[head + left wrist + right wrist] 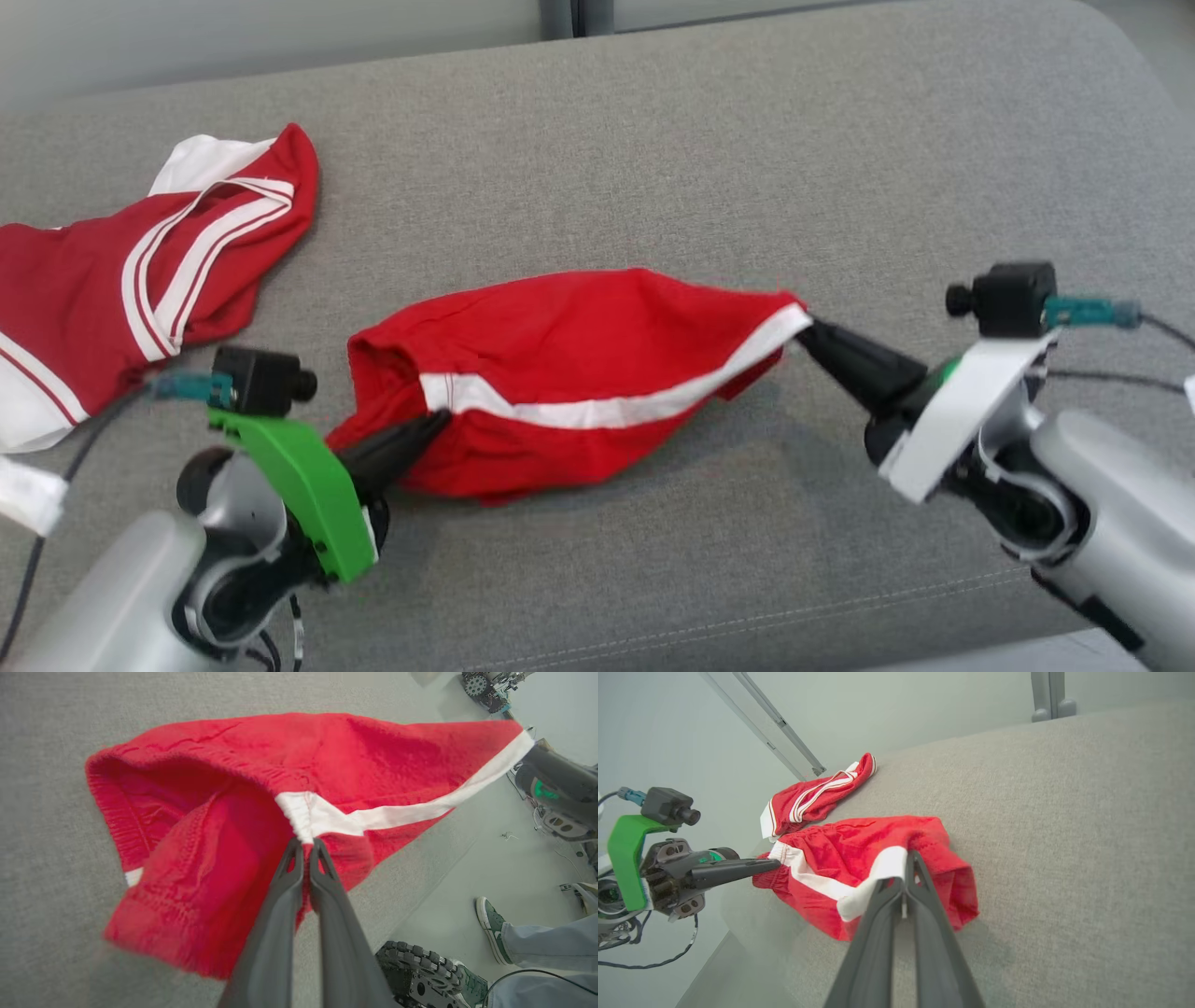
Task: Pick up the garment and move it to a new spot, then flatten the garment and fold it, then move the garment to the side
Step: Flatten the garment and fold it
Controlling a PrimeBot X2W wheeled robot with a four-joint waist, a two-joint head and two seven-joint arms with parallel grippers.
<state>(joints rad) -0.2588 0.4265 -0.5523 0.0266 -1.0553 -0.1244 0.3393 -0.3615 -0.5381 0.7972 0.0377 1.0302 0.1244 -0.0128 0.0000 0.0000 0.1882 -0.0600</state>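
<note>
Likely a robot lab. A treaded wheel (416, 970) and geared machinery (486, 690) stand on bare pale floor (467, 882) near a shoe (489, 924).

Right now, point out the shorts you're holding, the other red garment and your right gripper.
held shorts (579, 341), head view, red cloth at their middle.
other red garment (163, 280), head view, striped middle.
right gripper (807, 328), head view, fingertips at the hem corner.

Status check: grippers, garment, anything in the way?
Left gripper shut on garment, waistband end. Right gripper shut on its white-striped far corner. Garment stretched between them. Second red garment apart, far left; nothing in the way.
</note>
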